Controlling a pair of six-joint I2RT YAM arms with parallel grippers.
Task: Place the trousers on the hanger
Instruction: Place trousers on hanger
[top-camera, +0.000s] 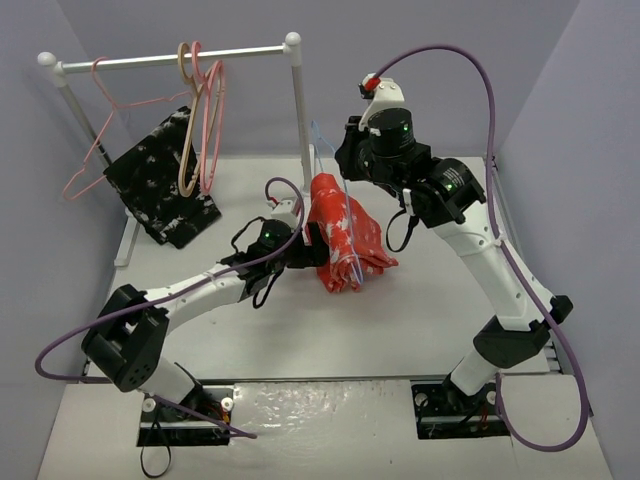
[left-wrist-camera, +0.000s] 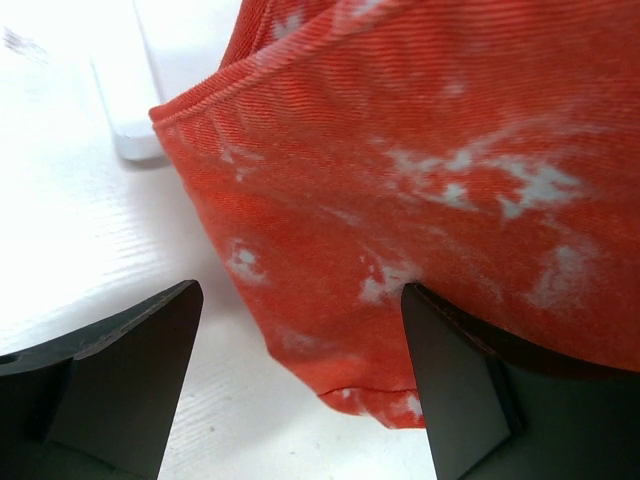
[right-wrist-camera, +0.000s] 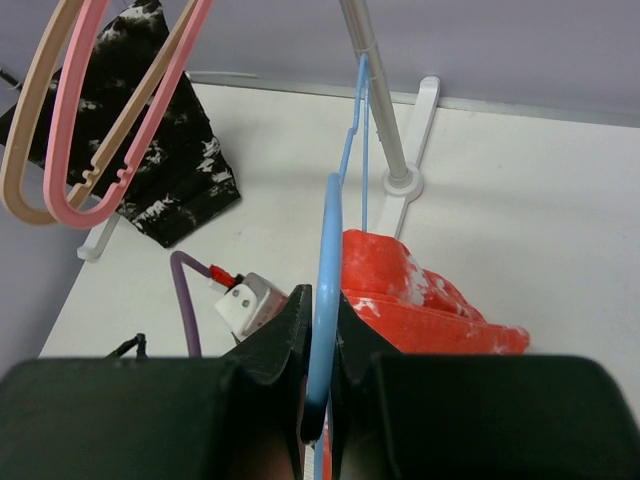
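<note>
**Trousers bunched on hanger mid-table; R grip clamped, L grip apart**

Top view: the trousers (top-camera: 345, 245) sit in a red-orange heap w/ white speckles near the table (top-camera: 420, 310) centre, just in front of the rack (top-camera: 296, 110) post; the hanger (top-camera: 347, 225), thin lt-blue wire, runs up through the heap, tilted, its top end at the right gripper (top-camera: 343, 165). R wrist view: right gripper (right-wrist-camera: 320, 345) fingers pressed together on the blue wire (right-wrist-camera: 326, 260), trousers (right-wrist-camera: 410, 295) below and beyond. L arm reaches in from the left; left gripper (top-camera: 312, 247) is at the heap's left edge. L wrist view: left gripper (left-wrist-camera: 300, 350) fingers stand wide apart; a cloth edge (left-wrist-camera: 400, 180) hangs btwn them, touching the right-hand finger (left-wrist-camera: 460, 390), well clear of the other. Back left: black garment (top-camera: 160, 185) against the rack; pink and beige hangers (top-camera: 205, 110) on the bar.
</note>
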